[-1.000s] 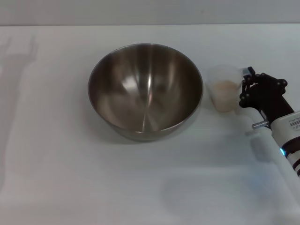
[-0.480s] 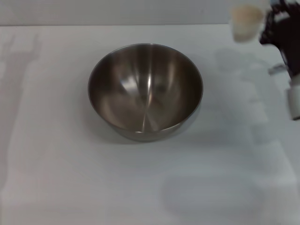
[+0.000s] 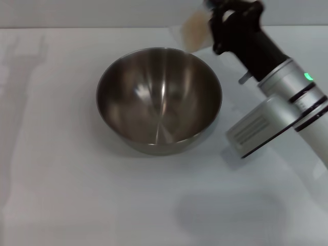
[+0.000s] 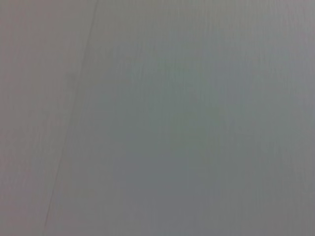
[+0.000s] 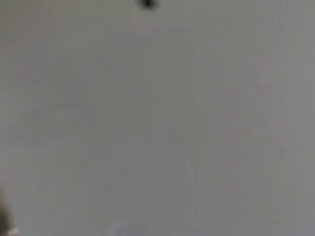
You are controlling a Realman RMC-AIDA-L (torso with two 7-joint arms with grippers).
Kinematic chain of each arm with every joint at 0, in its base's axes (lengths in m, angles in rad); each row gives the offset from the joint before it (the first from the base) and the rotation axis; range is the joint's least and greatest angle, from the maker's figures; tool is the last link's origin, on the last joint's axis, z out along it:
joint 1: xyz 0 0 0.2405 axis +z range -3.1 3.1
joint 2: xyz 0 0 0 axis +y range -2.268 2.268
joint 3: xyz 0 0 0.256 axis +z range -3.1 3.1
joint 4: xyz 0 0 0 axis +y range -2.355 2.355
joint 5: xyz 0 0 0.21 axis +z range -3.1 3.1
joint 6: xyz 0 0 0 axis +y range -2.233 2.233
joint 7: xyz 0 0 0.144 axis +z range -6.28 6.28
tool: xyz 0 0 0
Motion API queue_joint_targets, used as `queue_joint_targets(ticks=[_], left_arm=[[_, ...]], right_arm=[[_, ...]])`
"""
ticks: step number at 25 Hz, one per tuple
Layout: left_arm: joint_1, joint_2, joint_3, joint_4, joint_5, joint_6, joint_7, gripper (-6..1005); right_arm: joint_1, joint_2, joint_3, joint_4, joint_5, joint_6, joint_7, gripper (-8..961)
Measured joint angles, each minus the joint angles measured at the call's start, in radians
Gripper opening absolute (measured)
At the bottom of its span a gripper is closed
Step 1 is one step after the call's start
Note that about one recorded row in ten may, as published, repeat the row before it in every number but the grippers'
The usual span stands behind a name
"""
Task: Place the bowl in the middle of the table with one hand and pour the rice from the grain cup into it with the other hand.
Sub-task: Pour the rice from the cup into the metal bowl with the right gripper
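The steel bowl point(image 3: 159, 98) stands upright in the middle of the white table point(image 3: 61, 195); its inside looks bare. My right gripper point(image 3: 214, 23) is shut on the clear grain cup point(image 3: 195, 29) and holds it in the air just beyond the bowl's far right rim. The cup is blurred and looks tilted toward the bowl, with pale rice point(image 3: 193, 25) inside it. My left gripper is out of the head view. Both wrist views show only plain grey surface.
The right arm's white forearm point(image 3: 287, 102) crosses the table's right side, from the lower right up to the bowl's far rim. The wall edge runs along the far side of the table.
My right gripper lifted the grain cup from the table right of the bowl, raised it toward the far right, then swung it left to the bowl's far right rim.
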Motion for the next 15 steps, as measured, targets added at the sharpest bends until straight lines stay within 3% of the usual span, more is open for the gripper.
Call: queue_joint_targets(ticks=[7, 15], left_arm=[[-0.001, -0.003, 0.0, -0.006, 0.0, 0.001, 0.002, 638], [-0.001, -0.009, -0.008, -0.013, 0.0, 0.001, 0.006, 638]], right_arm=[[0.024, 0.0, 0.0, -0.014, -0.097, 0.074, -0.264, 17], [0.05, -0.003, 0.003, -0.063, -0.186, 0.002, -0.382, 16]])
